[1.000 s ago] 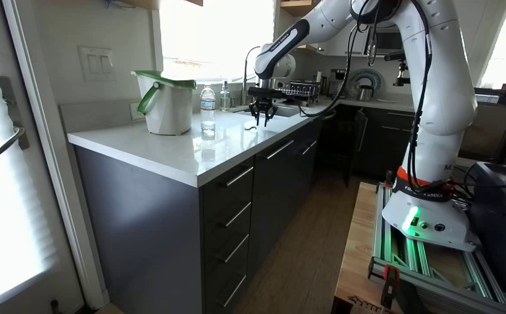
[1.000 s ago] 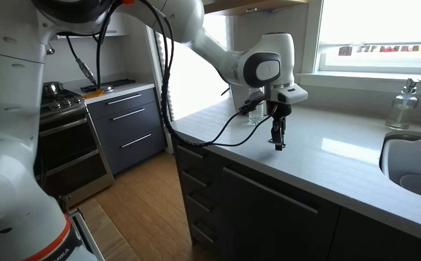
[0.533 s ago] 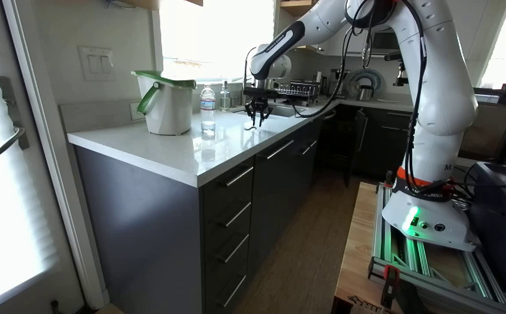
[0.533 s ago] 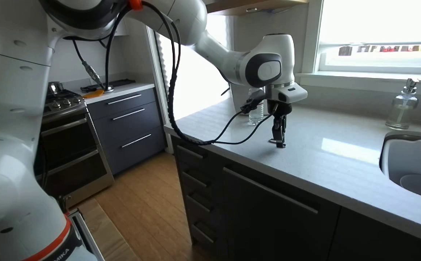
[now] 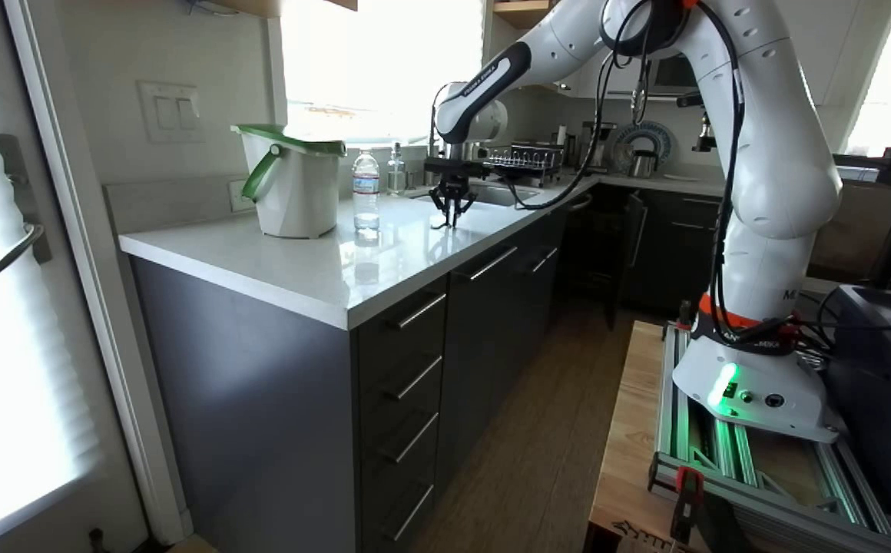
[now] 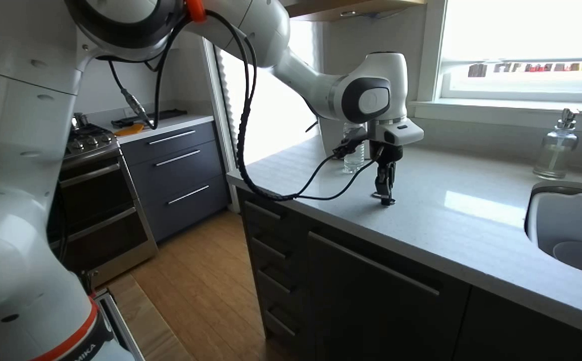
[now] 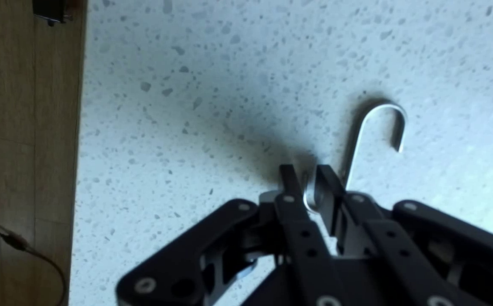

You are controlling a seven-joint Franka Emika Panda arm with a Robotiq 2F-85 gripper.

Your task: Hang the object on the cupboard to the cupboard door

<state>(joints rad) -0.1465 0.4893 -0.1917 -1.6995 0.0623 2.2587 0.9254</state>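
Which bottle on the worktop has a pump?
The soap bottle by the sink, topped by a silver pump; the labelled water bottle near the bucket has none.

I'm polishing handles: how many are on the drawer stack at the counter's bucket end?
4, one above another: top handle, second handle, third handle, bottom handle. None looks hidden.

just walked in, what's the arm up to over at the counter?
The Franka arm has its pincer at a thin metal hook lying on the white worktop. One end of the hook is between the pincer's fingers, which stand close together; I can't tell whether they grip it. The other, curved end shows clear of them. Nothing is hung yet: the hook is meant for a door of the dark grey cupboards below.
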